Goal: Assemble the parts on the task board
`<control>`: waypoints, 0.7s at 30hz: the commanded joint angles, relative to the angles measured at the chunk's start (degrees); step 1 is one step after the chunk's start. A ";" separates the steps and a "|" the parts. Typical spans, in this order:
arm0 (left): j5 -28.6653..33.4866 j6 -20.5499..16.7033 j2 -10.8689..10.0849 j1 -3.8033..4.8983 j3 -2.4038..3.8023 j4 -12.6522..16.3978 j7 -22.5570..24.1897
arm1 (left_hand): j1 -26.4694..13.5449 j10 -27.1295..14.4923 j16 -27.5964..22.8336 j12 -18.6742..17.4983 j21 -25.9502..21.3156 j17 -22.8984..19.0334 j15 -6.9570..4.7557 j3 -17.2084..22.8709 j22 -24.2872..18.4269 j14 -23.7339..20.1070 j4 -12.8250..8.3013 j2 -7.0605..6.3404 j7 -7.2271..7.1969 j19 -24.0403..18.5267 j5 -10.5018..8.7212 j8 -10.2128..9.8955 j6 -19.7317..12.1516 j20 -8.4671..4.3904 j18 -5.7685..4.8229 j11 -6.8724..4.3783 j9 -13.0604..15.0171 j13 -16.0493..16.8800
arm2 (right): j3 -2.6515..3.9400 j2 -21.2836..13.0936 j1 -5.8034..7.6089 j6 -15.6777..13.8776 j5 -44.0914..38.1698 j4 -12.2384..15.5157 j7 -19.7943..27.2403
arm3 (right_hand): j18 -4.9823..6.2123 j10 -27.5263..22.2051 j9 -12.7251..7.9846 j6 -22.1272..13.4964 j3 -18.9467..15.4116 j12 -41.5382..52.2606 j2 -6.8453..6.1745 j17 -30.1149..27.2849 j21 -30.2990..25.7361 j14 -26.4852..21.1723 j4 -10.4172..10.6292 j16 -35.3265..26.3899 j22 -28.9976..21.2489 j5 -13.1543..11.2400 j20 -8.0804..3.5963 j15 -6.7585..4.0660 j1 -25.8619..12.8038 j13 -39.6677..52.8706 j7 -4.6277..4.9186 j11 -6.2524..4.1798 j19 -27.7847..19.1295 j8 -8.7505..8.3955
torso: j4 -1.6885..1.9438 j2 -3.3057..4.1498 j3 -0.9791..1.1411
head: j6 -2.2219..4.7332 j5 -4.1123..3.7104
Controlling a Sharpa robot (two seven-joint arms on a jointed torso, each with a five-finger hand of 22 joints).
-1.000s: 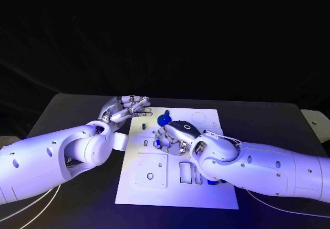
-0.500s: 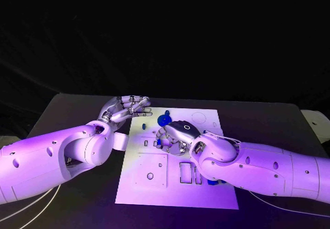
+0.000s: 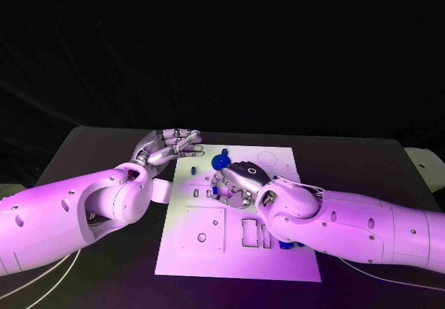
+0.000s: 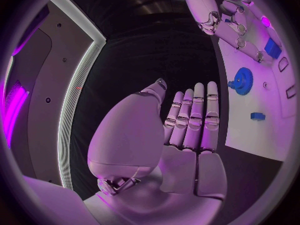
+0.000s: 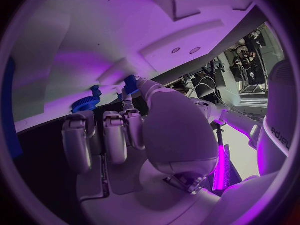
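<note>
The white task board (image 3: 199, 257) lies in the middle of the table. My right hand (image 3: 236, 183) arches over its centre with the fingers curled down, and the thumb and fingers pinch a small blue part (image 3: 215, 192) well above the board's surface. The right wrist view has the thumb tip on that part (image 5: 130, 81). A blue gear (image 3: 222, 161) stands on the board just beyond this hand, and a small blue piece (image 3: 192, 170) lies to its left. My left hand (image 3: 172, 145) hovers off the board's far left corner with its fingers (image 4: 190, 117) straight and together, holding nothing.
More blue parts (image 3: 292, 245) lie at the board's right edge, partly under my right forearm. Rectangular slots (image 3: 250, 232) and a raised square plate (image 3: 202, 230) take up the board's near half. Black table surrounds the board.
</note>
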 commanded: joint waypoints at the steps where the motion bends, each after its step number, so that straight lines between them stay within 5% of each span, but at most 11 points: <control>1: 0.14 1.00 0.04 0.04 0.04 0.15 0.45 | -0.79 -0.02 -0.26 -0.26 -0.34 0.06 0.15 -0.10 -0.09 0.09 0.33 0.00 0.77 0.44 0.17 -0.22 -0.43 0.00 0.34 0.36 -0.05 -0.05 | -0.23 -0.19 -0.27 3.04 -1.18 -0.27 -1.50 | -0.83 0.40 1.53 0.60 -0.40 -0.40 -0.81 14.55 0.26 5.84 0.05 0.19 15.07 -0.23 -0.53 -0.42 -0.20 8.31 -0.28 -0.27 5.99 0.93 | 0.01 0.03 0.01 | -0.02 -0.03; 21: 0.14 1.00 0.02 0.04 0.04 0.11 0.42 | -0.79 -0.02 -0.26 -0.26 -0.34 0.06 0.15 -0.10 -0.09 0.09 0.33 0.00 0.77 0.44 0.17 -0.22 -0.43 0.00 0.34 0.36 -0.05 -0.05 | -0.23 -0.19 -0.27 3.31 -1.36 -0.14 -1.62 | -0.83 -0.56 1.25 -0.93 -0.84 -1.84 -2.00 14.20 0.26 5.76 0.58 0.04 15.07 -0.47 -0.33 -0.10 -1.17 7.29 0.31 0.18 5.99 0.35 | 0.00 0.01 0.01 | -0.09 -0.06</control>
